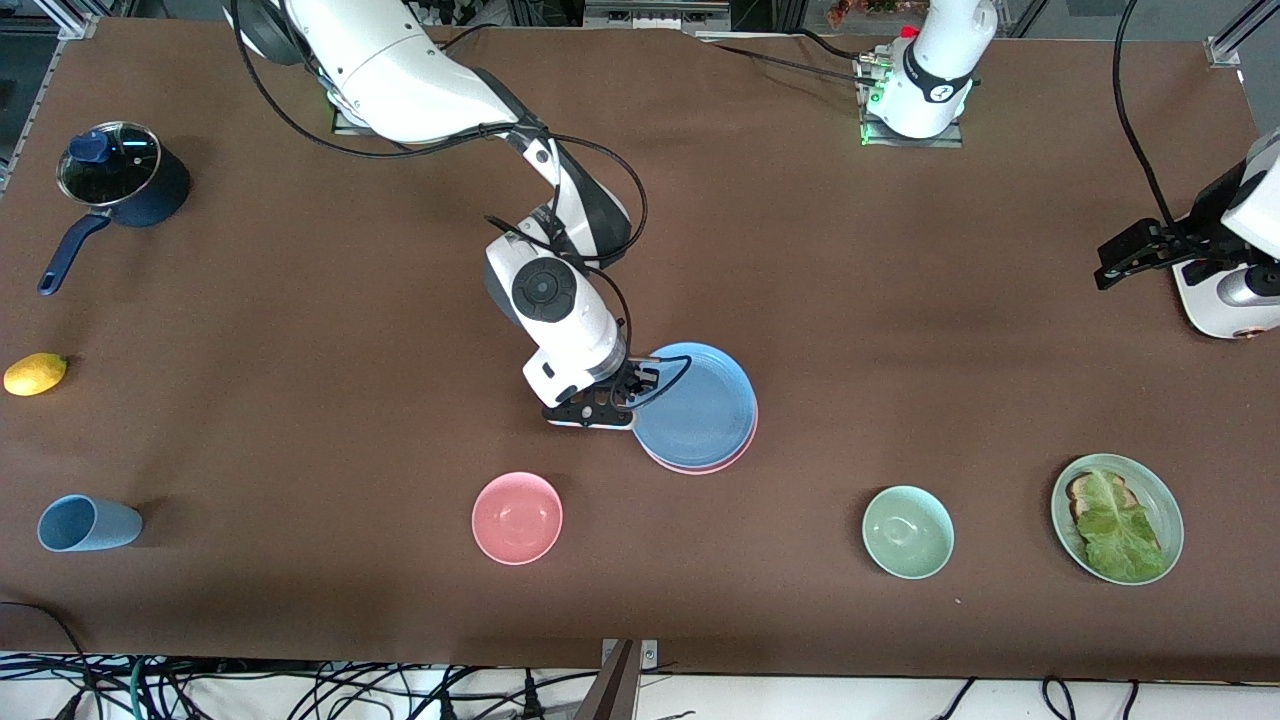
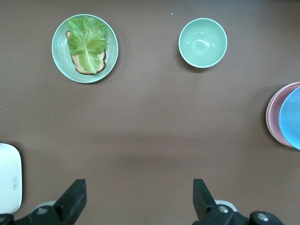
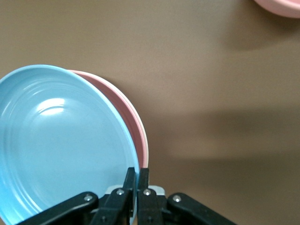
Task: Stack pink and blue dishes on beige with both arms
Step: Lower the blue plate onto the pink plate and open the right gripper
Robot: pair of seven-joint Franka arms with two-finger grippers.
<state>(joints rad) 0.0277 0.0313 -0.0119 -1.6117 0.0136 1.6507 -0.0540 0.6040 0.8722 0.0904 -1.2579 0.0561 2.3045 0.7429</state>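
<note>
The right gripper [image 1: 612,398] is pinching the rim of the blue plate [image 1: 695,403], its fingers pressed together on the edge at the side toward the right arm's end of the table. The plate sits over the pink plate [image 1: 738,452], which shows only as a thin crescent along the edge nearest the front camera. In the left wrist view a pale rim under the pink one looks like the beige plate [image 2: 268,115], so the pile appears nearly complete, mid-table and farther from the camera than the pink bowl [image 1: 517,517] and green bowl [image 1: 907,531]. In the right wrist view the blue plate seems tilted, its gripped edge raised off the pink one. To finish well, I judge the right arm should lower that edge until the plate lies flat and centred, then open its fingers and lift straight up so the rim is not dragged sideways. The left gripper [image 2: 136,199] waits with its fingers spread wide, over bare table toward the left arm's end, well apart from the pile.
</note>
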